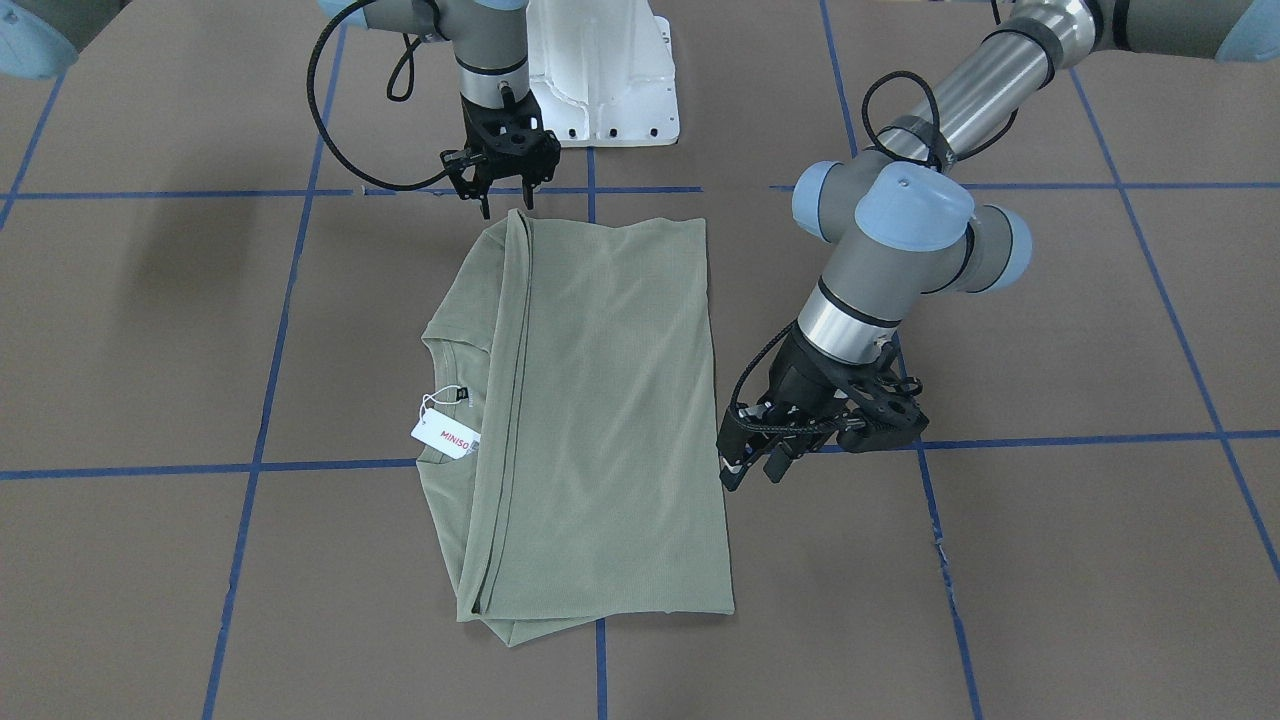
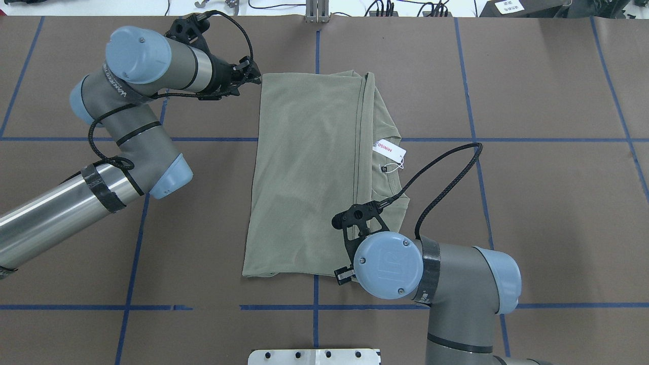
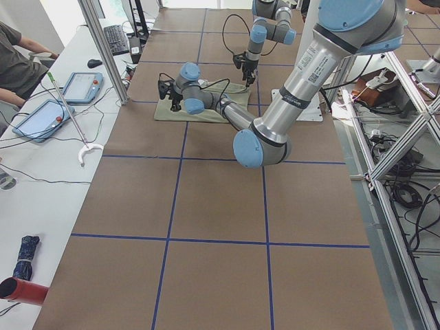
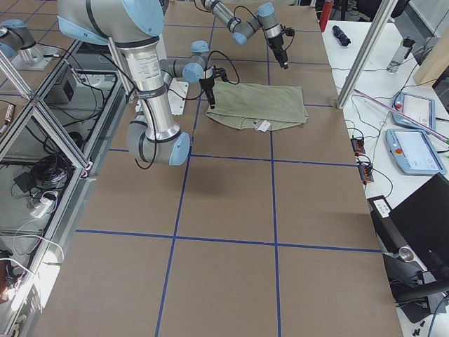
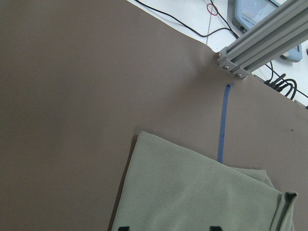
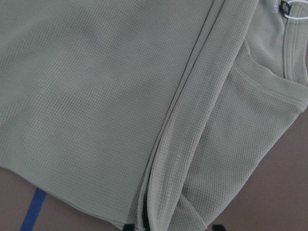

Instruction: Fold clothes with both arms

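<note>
The sage-green shirt (image 1: 600,400) lies flat on the brown table, folded lengthwise into a long rectangle, with the collar and white MINISO hang tag (image 1: 447,435) showing along one side. My left gripper (image 1: 752,470) hovers open just off the far corner of the shirt's plain long edge; its wrist view shows that corner (image 5: 202,192) under the spread fingertips. At the shirt's robot-side end my right gripper (image 1: 507,203) hangs open above the folded seam (image 6: 173,144). Nothing is held. In the overhead view the right wrist (image 2: 388,263) hides its own gripper.
The white pedestal base (image 1: 605,75) stands just behind the shirt. Blue tape lines (image 1: 330,465) grid the brown table. An aluminium frame post (image 5: 260,41) rises past the far table edge. Tablets (image 3: 75,86) and a person's arm (image 3: 17,48) are at the side bench.
</note>
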